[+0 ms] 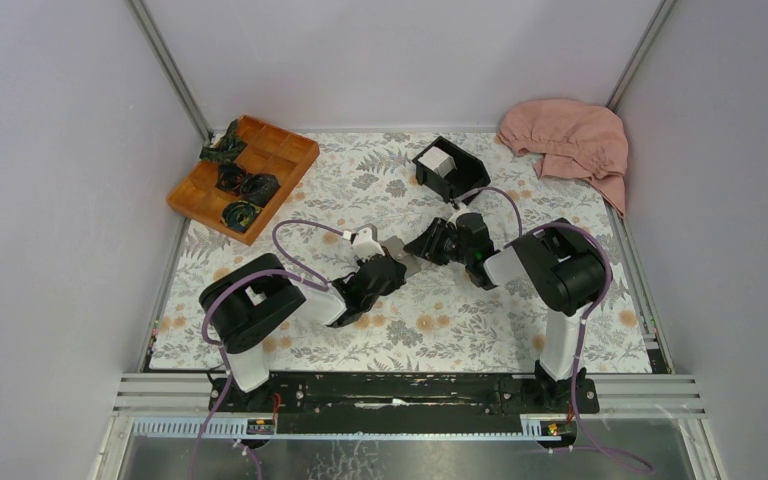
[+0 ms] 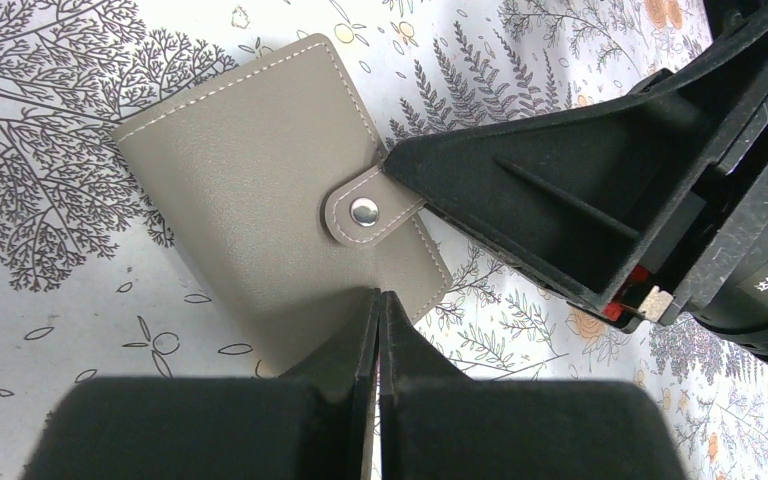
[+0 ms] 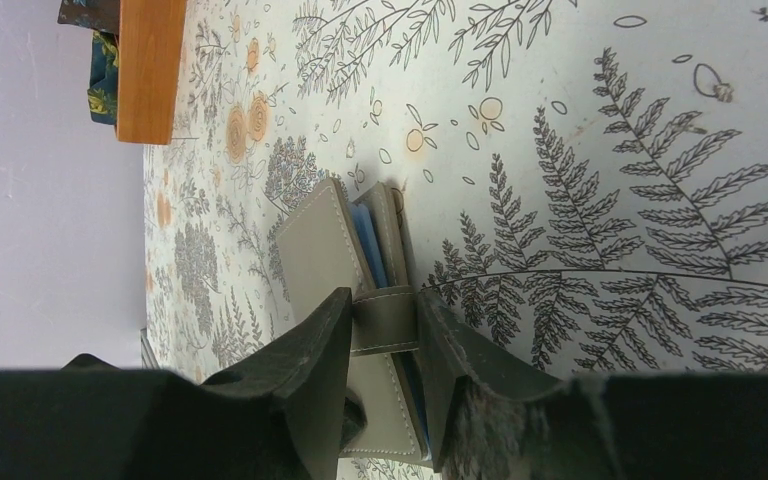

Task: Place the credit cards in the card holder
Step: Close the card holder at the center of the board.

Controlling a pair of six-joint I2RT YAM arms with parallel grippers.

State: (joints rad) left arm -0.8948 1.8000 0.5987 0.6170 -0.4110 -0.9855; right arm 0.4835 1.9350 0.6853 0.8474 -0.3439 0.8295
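Observation:
The grey card holder (image 1: 404, 257) lies folded shut on the floral mat between both grippers, its snap strap (image 2: 364, 211) fastened. In the left wrist view the card holder (image 2: 250, 190) lies flat, and my left gripper (image 2: 378, 297) is shut with its tips on the holder's near edge. My right gripper (image 3: 384, 300) is closing on the card holder (image 3: 315, 240) at the strap, one finger on each face; a blue inner edge shows. Its finger (image 2: 540, 190) also shows in the left wrist view, touching the strap end. The white credit cards (image 1: 437, 160) sit stacked in the black box.
The black open box (image 1: 460, 178) stands behind the grippers. A wooden divided tray (image 1: 280, 152) with dark green items sits at the back left, and it also shows in the right wrist view (image 3: 150, 70). A pink cloth (image 1: 568, 138) lies at the back right corner.

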